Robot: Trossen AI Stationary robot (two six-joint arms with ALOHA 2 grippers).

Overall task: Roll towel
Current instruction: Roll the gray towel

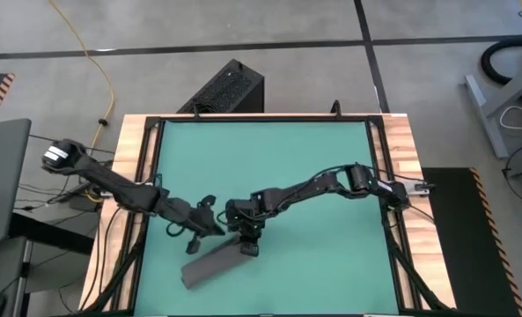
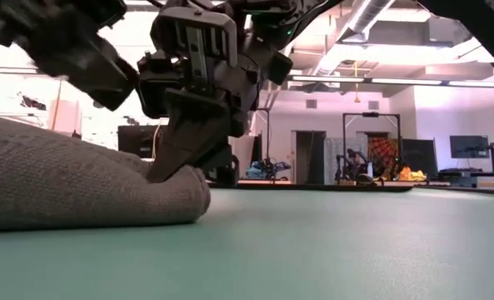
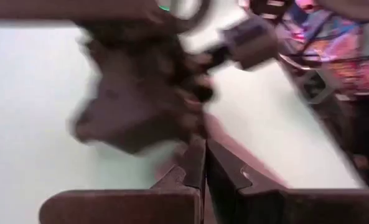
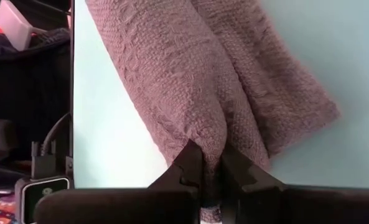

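On green mat, right claw (image 4: 210,165) pinching towel (image 4: 196,81)

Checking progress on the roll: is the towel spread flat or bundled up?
Bundled. The towel lies as a narrow, thick strip on the mat, with a rounded, doubled-over end in the low view. The right gripper pinches a fold of it.

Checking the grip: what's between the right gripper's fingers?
A pinched fold of the towel sits between the right gripper fingers, seen in the right wrist view.
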